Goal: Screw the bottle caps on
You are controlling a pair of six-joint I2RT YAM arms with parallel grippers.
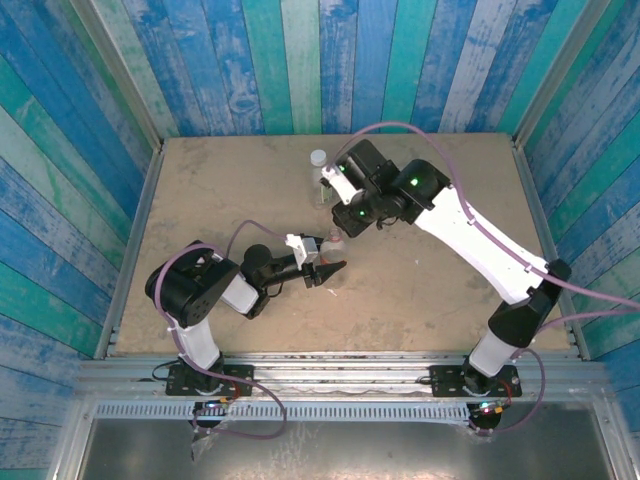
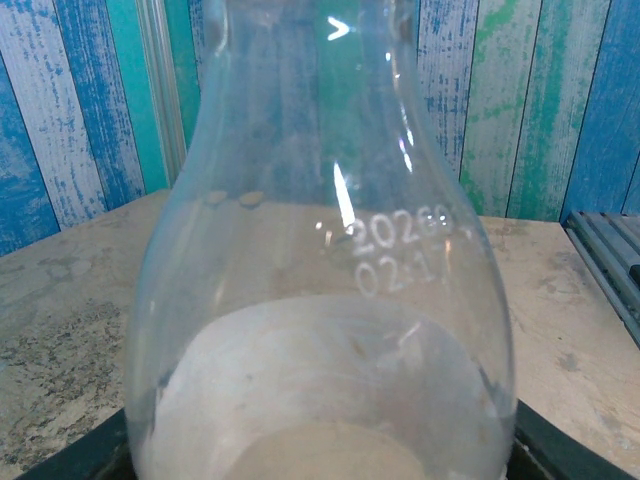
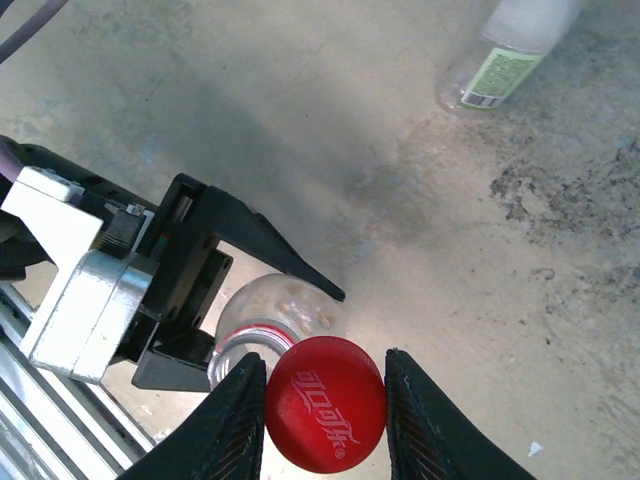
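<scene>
Table centre: is being occupied by the red-label bottle (image 1: pixel 336 244), which is being clamped in the left gripper (image 1: pixel 327 268).
Above the bottle mouth: is being blocked by the red cap (image 3: pixel 325 405), which is being pinched in the right gripper (image 3: pixel 325 395).
Far centre: is being obstructed by the green-label bottle (image 1: pixel 320 178), just beside the right arm (image 1: pixel 480 240).
Far-left table (image 1: pixel 220 190): is being kept open for passage.
Right side: is being crossed overhead by the right arm.

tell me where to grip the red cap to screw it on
By its round side wall, coming from above: the red cap lies flat, top up, over the bottle neck, so a pinch across its rim works, as the right gripper does now.
</scene>
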